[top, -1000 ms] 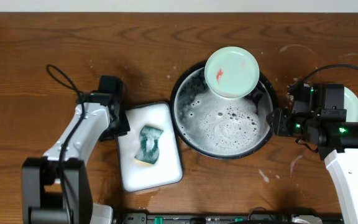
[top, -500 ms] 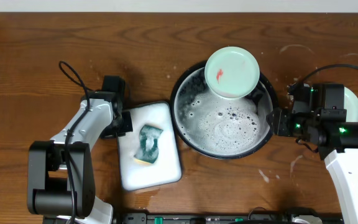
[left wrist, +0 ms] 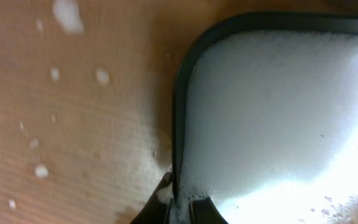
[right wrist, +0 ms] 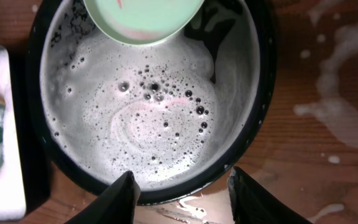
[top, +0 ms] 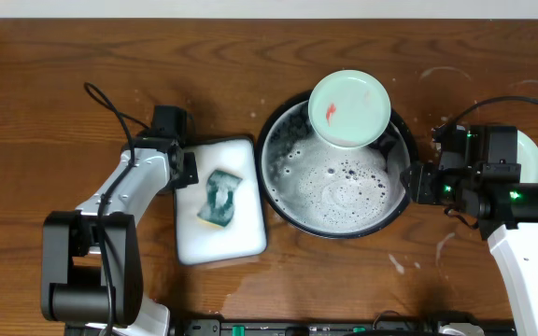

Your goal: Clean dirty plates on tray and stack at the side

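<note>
plate [top: 347, 108] propped tilted on basin [top: 264, 173] far rim; right pincer [right wrist: 185, 200] partly open, empty; left pincer [left wrist: 180, 204] pinching white tray [left wrist: 278, 112] edge.

White rectangular foamy tray [top: 224, 245] on brown wooden desk [top: 63, 84]
A green soft sponge [top: 219, 198] lies inside it.

Plate [top: 347, 109]: pale mint, one red smear. Basin [right wrist: 261, 112]: black, holding grey-white bubbled foam [right wrist: 148, 118]. Counter [top: 54, 84]: brown wood grain, white splashes; sponge [top: 219, 198] teal-green on a white dish [top: 194, 238].
</note>
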Action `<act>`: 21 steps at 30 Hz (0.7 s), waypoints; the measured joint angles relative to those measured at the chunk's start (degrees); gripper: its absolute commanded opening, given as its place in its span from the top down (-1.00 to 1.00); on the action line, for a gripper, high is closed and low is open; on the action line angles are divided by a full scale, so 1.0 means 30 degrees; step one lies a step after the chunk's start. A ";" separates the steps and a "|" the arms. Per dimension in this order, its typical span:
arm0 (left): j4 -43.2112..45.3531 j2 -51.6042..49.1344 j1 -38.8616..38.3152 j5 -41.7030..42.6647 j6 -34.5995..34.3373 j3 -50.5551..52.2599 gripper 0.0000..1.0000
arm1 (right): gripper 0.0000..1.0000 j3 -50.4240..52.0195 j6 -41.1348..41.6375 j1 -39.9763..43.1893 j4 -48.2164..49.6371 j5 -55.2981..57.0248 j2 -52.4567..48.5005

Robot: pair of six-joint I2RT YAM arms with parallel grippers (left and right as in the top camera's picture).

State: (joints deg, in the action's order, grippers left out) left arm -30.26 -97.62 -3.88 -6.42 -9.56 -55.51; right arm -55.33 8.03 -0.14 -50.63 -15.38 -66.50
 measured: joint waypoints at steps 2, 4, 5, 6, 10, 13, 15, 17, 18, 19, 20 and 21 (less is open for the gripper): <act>0.0517 0.0000 0.0015 -0.0058 0.0692 0.0007 0.85 | 0.07 0.0000 -0.0007 0.0000 0.0007 0.0000 0.0000; 0.1107 0.0000 0.0015 -0.0131 0.1472 0.0029 0.85 | 0.07 0.0000 0.0000 0.0000 0.0015 0.0000 0.0000; 0.1348 0.0000 0.0015 -0.0146 0.1843 0.0051 0.85 | 0.07 0.0000 0.0000 0.0000 0.0022 0.0000 0.0000; 0.1610 0.0000 0.0015 -0.0189 0.2288 0.0073 0.85 | 0.07 0.0000 -0.0007 0.0000 0.0036 0.0000 0.0000; 0.2368 0.0000 0.0015 -0.0291 0.4087 0.0102 0.85 | 0.07 0.0000 0.0000 0.0000 0.0102 0.0000 0.0000; 0.2696 0.0000 0.0015 -0.0350 0.4823 0.0102 0.57 | 0.07 0.0000 0.0000 0.0000 0.0102 0.0000 0.0000; 0.2812 0.0000 0.0022 -0.0415 0.5034 0.0102 -0.21 | 0.07 0.0000 -0.0007 0.0000 0.0102 0.0000 0.0000; 0.2929 0.0000 0.0007 -0.0342 0.5348 0.0102 -0.42 | 0.07 0.0000 -0.0007 0.0000 0.0146 0.0000 0.0000; 0.2885 0.0000 -0.0029 -0.0335 0.5333 0.0102 -0.48 | 0.07 0.0000 -0.0007 0.0000 0.0226 0.0000 0.0000; 0.2841 0.0000 -0.0029 -0.0328 0.5253 0.0102 -0.53 | 0.07 0.0000 -0.0029 -0.0007 0.0313 0.0000 0.0000; 0.2769 0.0000 -0.0022 -0.0342 0.5136 0.0102 -0.55 | 0.07 0.0000 -0.0117 -0.0051 0.0437 0.0007 0.0000; 0.2667 0.0015 -0.0022 -0.0342 0.5027 0.0102 -0.56 | 0.07 0.0000 -0.0175 -0.0117 0.0539 0.0007 0.0000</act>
State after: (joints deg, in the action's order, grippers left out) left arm -22.26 -97.58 -3.95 -7.44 5.52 -55.20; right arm -55.33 7.51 -0.49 -49.01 -15.35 -66.50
